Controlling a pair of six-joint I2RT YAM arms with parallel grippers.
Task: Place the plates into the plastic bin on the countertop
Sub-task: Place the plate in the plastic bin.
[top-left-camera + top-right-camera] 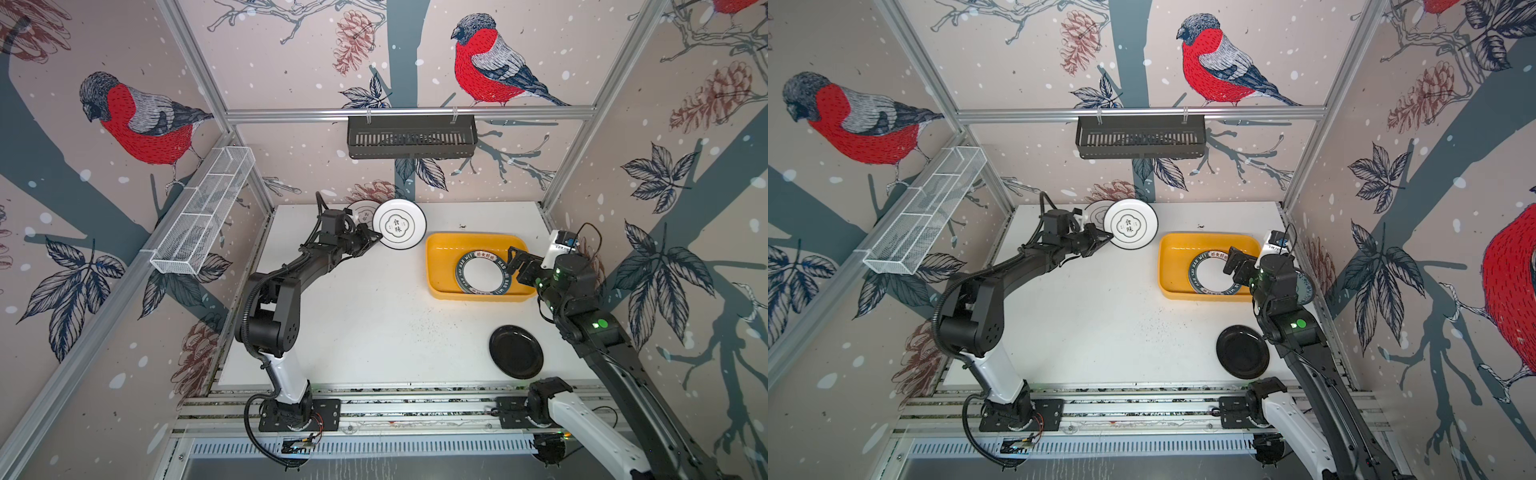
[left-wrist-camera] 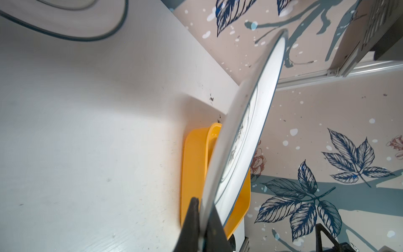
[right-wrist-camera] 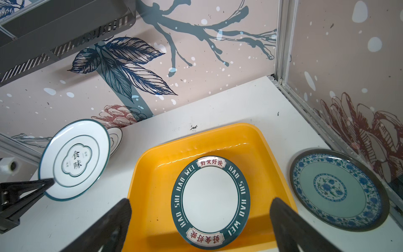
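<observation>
**Left hand holds flower plate; right hand spread over bin**

The left hand point(image 1: 376, 237) is pinching the rim of the flower plate point(image 1: 400, 224), a white plate with a dark edge and a black flower outline at its middle. The plate is held up on a tilt near the far left part of the table point(image 1: 365, 316), close to the bin's left end. The left wrist view shows it nearly edge-on between the two fingers point(image 2: 192, 218). Just behind it a second white plate point(image 1: 360, 212) lies flat on the table, partly hidden in both top views.

The right hand point(image 3: 200, 203) is spread wide and holds nothing. It hangs over the near right part of the yellow bin. Inside the bin lies the lettered plate point(image 1: 482, 276), flat on the bottom, near the middle.

A blue plate point(image 3: 335, 189) sits on the table just beside the bin, on its right, near the wall. A black plate point(image 1: 516, 351) lies flat on the table nearer the front, beside the right arm.
</observation>
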